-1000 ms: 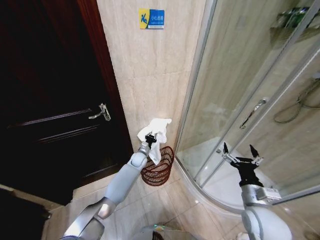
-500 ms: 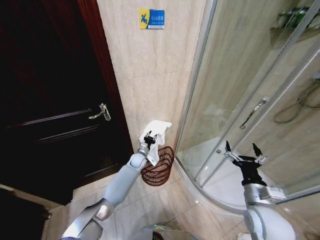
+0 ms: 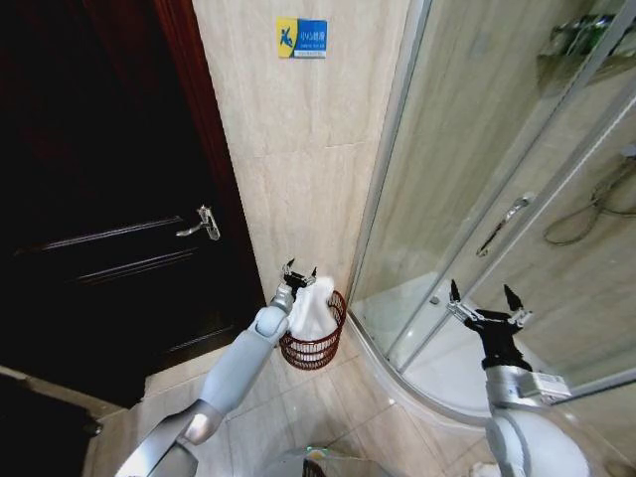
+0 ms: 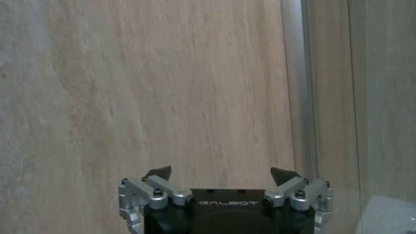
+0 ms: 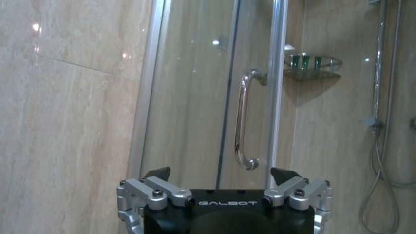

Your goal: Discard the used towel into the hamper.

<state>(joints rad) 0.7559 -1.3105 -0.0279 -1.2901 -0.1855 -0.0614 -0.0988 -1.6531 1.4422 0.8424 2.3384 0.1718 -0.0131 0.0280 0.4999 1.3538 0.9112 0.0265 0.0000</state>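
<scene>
The white towel (image 3: 312,306) stood bunched upright in the hamper (image 3: 316,348), a round red-brown wire-mesh basket tapering downward on the tiled floor by the wall. The left gripper (image 3: 295,271) hovered just above, fingers spread empty. The right gripper (image 3: 486,301) gaped wide near the glass shower door (image 3: 477,199).

A dark door (image 3: 89,199) with a metal lever handle (image 3: 201,224), 1 blue-yellow sign (image 3: 301,38), a glass shower enclosure (image 3: 497,179).

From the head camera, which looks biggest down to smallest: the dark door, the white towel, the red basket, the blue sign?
1. Dark door, by far.
2. Red wire-mesh hamper.
3. White towel in it; close to the hamper, hard to rank.
4. Blue sign, smallest, though it hangs nearer.
</scene>
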